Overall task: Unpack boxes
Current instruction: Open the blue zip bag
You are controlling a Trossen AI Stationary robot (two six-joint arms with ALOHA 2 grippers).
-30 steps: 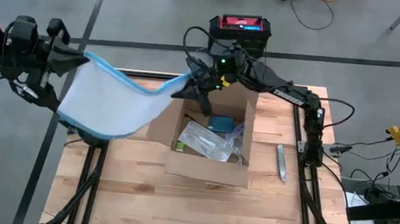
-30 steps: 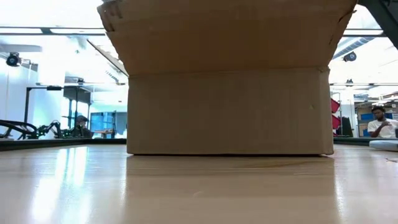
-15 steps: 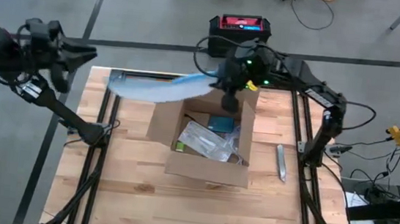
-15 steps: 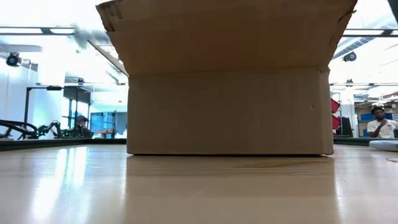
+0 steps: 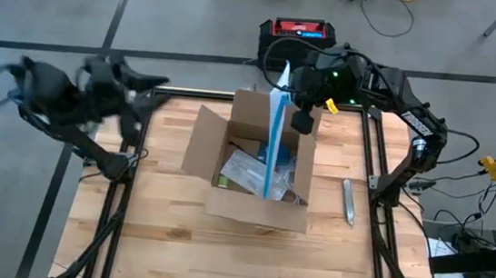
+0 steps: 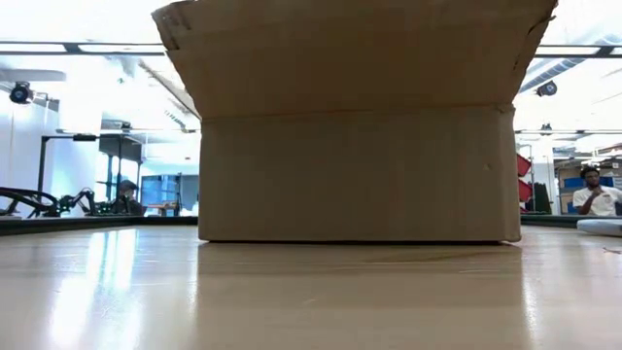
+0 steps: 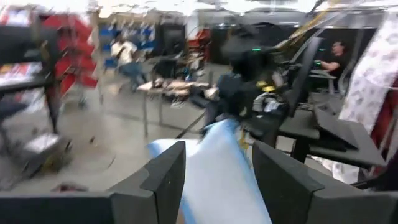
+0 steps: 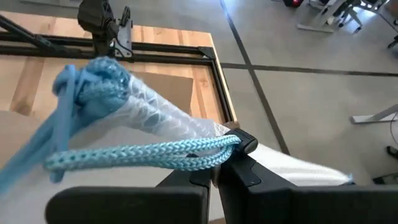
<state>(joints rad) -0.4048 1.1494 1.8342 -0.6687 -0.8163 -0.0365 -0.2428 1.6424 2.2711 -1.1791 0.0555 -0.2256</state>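
The brown cardboard box (image 5: 254, 172) stands open on the middle of the table and fills the low view (image 6: 355, 146). A white, blue-edged mesh bag (image 5: 274, 137) hangs over the box's open top as a narrow strip. My right gripper (image 5: 295, 105) (image 8: 214, 167) is above the box's far side, shut on the bag. My left gripper (image 5: 155, 84) (image 7: 214, 177) stands open and blurred off the table's far left corner, pointing level toward the bag and apart from it. My right gripper pinches the bag's bunched end (image 8: 208, 140) together with its blue braided cord (image 8: 155, 155) between its two fingers. The fingers slant downward. The bag hangs below them over the open box; whether its lower end (image 5: 266, 191) touches the contents, I cannot tell.
Packets and a blue item (image 5: 259, 169) lie inside the box. A small grey object (image 5: 349, 202) lies on the table right of the box. A black crate with a red top (image 5: 297, 36) stands on the floor beyond the far edge. People sit in the room behind.
My left gripper has opened, let go of the bag and swung toward the box. My right gripper has moved toward the table's right edge with the bag's end. The bag, which was stretched between both grippers, has swung in and now hangs from the right gripper alone.
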